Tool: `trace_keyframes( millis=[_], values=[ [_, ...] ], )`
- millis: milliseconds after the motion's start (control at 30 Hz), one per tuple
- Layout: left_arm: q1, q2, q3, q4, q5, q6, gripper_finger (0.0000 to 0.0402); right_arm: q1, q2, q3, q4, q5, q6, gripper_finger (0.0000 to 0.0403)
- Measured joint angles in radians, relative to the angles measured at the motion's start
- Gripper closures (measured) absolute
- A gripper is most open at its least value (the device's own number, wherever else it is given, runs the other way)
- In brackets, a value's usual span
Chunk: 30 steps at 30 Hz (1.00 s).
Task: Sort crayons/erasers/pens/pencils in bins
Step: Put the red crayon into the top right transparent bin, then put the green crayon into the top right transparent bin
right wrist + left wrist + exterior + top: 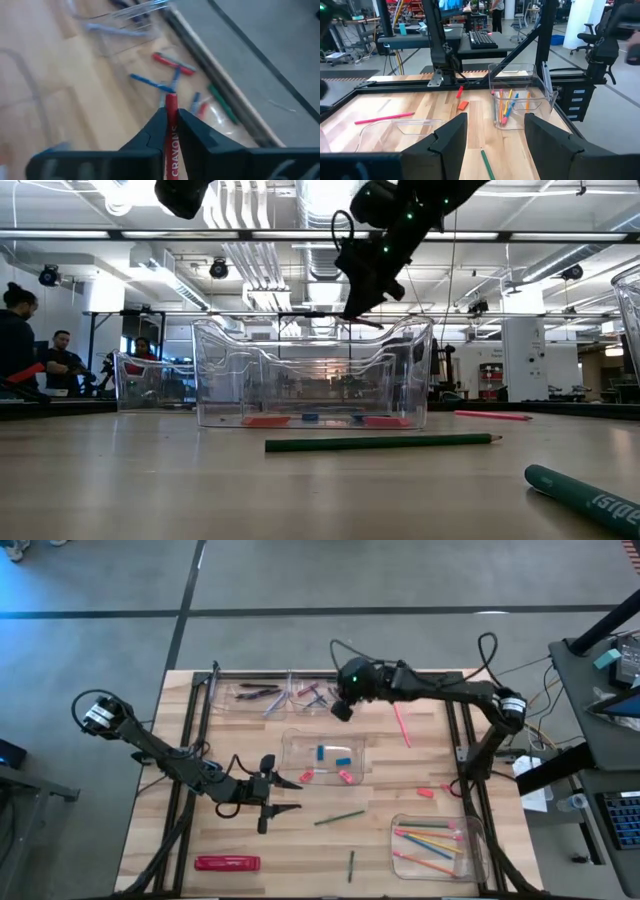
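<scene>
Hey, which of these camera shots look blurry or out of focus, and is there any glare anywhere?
Right wrist view: the background bin is smeared, while the red crayon in the right gripper reads sharp. Low view: the green pen nearest the lens is soft, and ceiling lights glare through the clear bin. Left wrist view: the left gripper's fingers are dark and soft-edged. High view: evenly lit.

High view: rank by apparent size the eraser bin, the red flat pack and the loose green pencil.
1. Eraser bin, clearly largest.
2. Red flat pack, longer and wider than the pencil.
3. Green pencil.
</scene>
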Motion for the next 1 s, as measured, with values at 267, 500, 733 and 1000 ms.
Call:
trace_keyframes(
  millis=[267,500,733,1000],
  values=[
    [0.001,0.0,0.0,0.0,0.0,0.018,0.022,-0.035,-0.023,0.01,-0.019,0.0,-0.001,0.0241],
    [0.001,0.0,0.0,0.0,0.0,0.018,0.022,0.036,-0.054,0.047,-0.206,-0.127,0.067,0.0177],
    [0.001,0.0,0.001,0.001,0.0,0.018,0.022,0.325,-0.094,0.029,-0.326,-0.236,0.13,0.018],
    [0.001,0.0,0.003,0.01,0.0,0.016,0.022,0.715,-0.055,0.028,-0.323,-0.19,0.127,0.0182]
  ],
)
